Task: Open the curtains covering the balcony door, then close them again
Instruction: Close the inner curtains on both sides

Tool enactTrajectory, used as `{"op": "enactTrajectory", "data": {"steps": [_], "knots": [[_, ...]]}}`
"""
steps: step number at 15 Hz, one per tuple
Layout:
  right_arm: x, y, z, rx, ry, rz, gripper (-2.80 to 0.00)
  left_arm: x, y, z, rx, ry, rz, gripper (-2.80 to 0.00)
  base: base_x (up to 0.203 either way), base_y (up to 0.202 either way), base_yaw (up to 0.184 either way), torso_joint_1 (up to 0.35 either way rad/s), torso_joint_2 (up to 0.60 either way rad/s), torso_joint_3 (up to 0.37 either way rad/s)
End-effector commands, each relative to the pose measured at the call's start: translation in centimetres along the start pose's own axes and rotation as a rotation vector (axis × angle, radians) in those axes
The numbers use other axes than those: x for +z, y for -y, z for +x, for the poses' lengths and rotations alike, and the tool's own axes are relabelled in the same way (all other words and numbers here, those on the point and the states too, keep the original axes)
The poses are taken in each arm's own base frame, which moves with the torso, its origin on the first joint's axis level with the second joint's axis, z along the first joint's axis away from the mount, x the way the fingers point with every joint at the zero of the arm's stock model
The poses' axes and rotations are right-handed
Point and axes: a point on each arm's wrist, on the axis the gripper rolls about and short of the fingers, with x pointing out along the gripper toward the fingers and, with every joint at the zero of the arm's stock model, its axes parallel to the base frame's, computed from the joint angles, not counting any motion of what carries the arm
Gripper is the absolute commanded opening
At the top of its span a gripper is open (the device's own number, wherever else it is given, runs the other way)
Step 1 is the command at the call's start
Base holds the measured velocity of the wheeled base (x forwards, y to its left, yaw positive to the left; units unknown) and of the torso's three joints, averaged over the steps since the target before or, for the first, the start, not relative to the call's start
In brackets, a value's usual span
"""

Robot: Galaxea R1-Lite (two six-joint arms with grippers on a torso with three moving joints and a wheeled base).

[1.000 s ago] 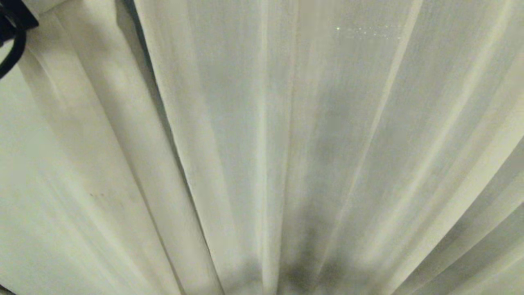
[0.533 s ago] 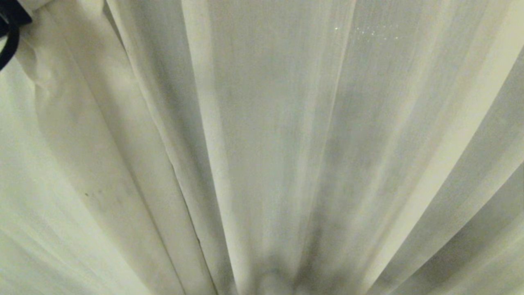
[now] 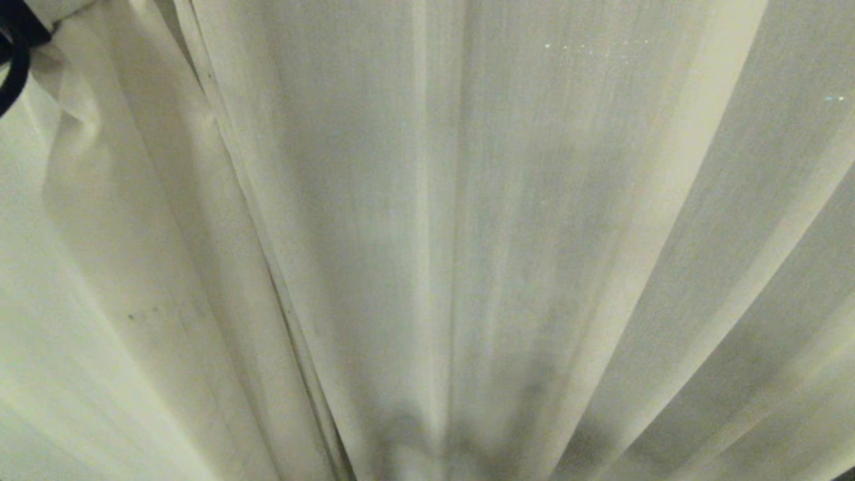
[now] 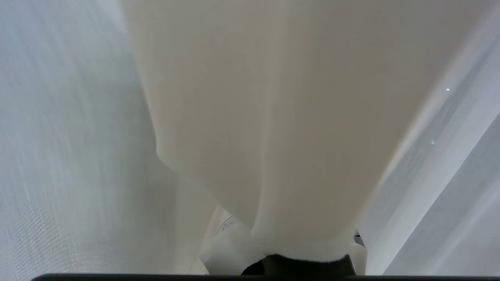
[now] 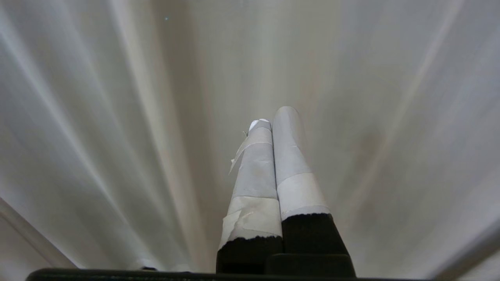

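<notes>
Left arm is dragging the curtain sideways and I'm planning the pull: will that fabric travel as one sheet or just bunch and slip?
Likely floppy: the curtains hang in soft pleats and gather into a wad at the left gripper, shut on a fold. Probably light, since the weave looks thin. It may slip; the pinched fold is small.

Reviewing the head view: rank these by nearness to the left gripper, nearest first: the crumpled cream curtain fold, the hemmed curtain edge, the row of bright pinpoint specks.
Measured from the left gripper, in the top left corner:
1. Crumpled cream curtain fold, right beside it.
2. Hemmed curtain edge, running down left of centre.
3. Row of bright pinpoint specks, high up, right of centre.
</notes>
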Motion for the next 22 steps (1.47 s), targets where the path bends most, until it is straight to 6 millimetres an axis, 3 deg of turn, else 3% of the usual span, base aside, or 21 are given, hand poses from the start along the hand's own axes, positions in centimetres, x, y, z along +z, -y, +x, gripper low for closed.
{"op": "enactTrajectory", "data": {"steps": [1,9,22], "knots": [[0.01,0.00,0.00,0.000,0.001,0.000,-2.80,0.17,0.16,-0.37,-0.004,0.011,0.001,-2.80,0.000,-0.181,0.006,0.012,0.00,-0.001],[0.01,0.00,0.00,0.000,0.001,0.000,-2.80,0.17,0.27,-0.88,-0.001,0.014,0.000,-2.80,0.000,-0.177,0.001,0.001,0.00,0.003],[0.01,0.00,0.00,0.000,0.001,0.000,-2.80,0.09,0.55,-0.97,-0.023,0.009,-0.015,-2.80,0.000,0.000,0.000,0.000,0.00,0.000]]}}
